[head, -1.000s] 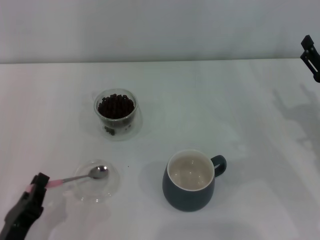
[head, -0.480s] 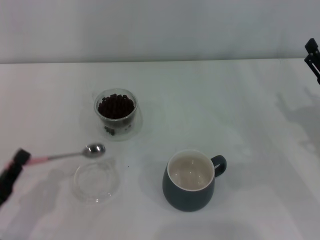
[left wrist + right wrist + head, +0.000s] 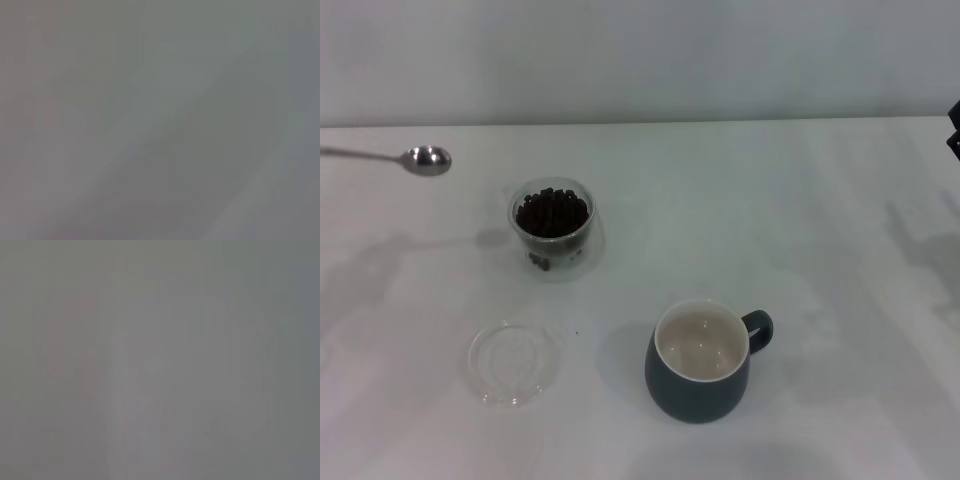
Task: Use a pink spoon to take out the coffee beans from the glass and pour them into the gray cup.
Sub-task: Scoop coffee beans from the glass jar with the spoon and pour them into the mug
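The pink spoon (image 3: pixel 425 159) hangs in the air at the far left, above the table and left of the glass. Only its metal bowl and neck show; the pink handle and my left gripper are beyond the left edge. The spoon's bowl looks empty. The glass (image 3: pixel 552 225) stands left of centre, full of coffee beans (image 3: pixel 552 211). The gray cup (image 3: pixel 704 362) stands near the front, handle to the right, its cream inside empty. A dark bit of my right gripper (image 3: pixel 955 126) shows at the right edge. Both wrist views show only flat grey.
A flat clear round dish (image 3: pixel 513 362) lies empty at the front left, left of the gray cup. The white table (image 3: pixel 800 220) ends at a pale wall behind.
The spoon was lifted off the clear dish and carried up and back to the left. My left gripper went out of the head view. My right gripper drew further off to the right.
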You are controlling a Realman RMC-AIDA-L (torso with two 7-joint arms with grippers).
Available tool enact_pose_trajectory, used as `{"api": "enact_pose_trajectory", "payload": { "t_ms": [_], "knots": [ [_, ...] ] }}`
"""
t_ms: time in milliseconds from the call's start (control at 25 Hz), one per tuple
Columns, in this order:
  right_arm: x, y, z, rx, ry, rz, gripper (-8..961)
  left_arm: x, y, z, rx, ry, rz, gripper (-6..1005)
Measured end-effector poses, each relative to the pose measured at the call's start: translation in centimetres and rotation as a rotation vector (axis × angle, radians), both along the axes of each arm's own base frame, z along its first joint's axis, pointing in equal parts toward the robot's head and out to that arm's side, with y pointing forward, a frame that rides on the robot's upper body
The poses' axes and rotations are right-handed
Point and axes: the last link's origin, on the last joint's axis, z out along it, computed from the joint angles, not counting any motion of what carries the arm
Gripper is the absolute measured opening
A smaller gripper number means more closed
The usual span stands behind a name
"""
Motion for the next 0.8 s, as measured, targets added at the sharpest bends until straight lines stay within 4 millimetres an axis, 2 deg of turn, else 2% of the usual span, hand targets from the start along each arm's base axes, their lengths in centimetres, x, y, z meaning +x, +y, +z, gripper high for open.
{"api": "enact_pose_trajectory", "payload": {
  "t_ms": [80,120,160,360,600,800],
  "knots": [
    [0.0,-0.3,-0.3,-0.005,0.012,-0.004,860,0.6,2.1,0.7,-0.042,0.055,0.0,130],
    [0.0,-0.5,-0.5,-0.01,0.017,-0.006,860,0.6,2.1,0.7,-0.042,0.055,0.0,129],
    [0.1,-0.6,-0.6,-0.014,0.02,-0.009,860,1.5,4.2,0.8,-0.103,0.136,-0.001,129],
    [0.3,-1.2,-1.1,-0.033,0.035,-0.017,860,3.3,7.3,-0.4,-0.227,0.294,-0.007,129],
    [0.4,-1.6,-1.4,-0.04,0.049,-0.028,860,4.8,9.5,-1.7,-0.226,0.386,-0.008,129],
    [0.3,-1.7,-1.6,-0.045,0.063,-0.03,860,5.8,9.9,-3.6,-0.217,0.408,-0.033,129]
  ]
}}
